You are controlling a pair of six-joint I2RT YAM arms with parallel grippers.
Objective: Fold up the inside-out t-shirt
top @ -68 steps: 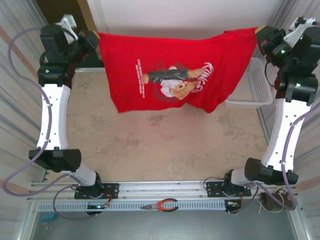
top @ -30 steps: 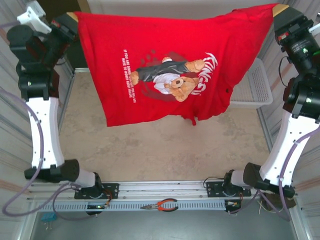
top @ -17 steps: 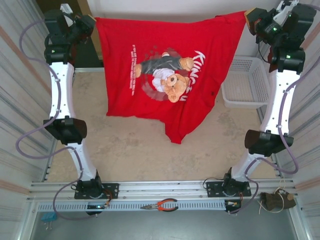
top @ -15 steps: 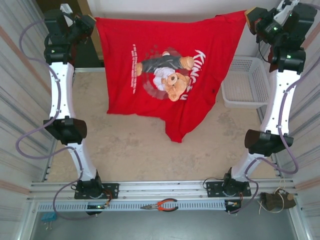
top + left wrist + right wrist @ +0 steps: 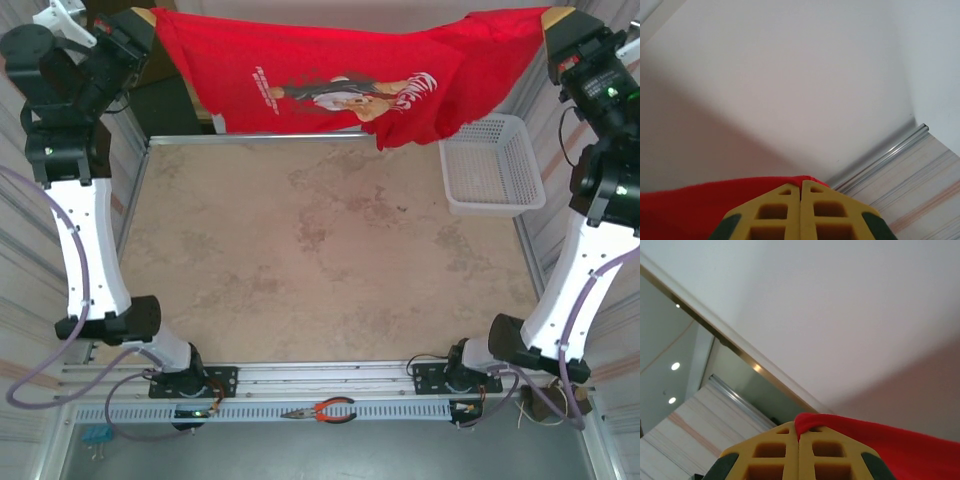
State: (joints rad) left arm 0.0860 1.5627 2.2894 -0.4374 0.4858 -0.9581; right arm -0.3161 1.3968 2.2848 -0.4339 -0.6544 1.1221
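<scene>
Up high, t-shirt pinched taut between left tool, right tool

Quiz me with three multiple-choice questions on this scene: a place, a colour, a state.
1. Where is the white basket on the table? A far right corner; B near left corner; C centre.
2. What colour is the t-shirt? A blue; B red; C green.
3. How are the left hand and right hand? A both open; B one open; C both shut on the t-shirt.
Answers: A, it lies far right; B, the cloth is bright red; C, both pinch red cloth.
</scene>
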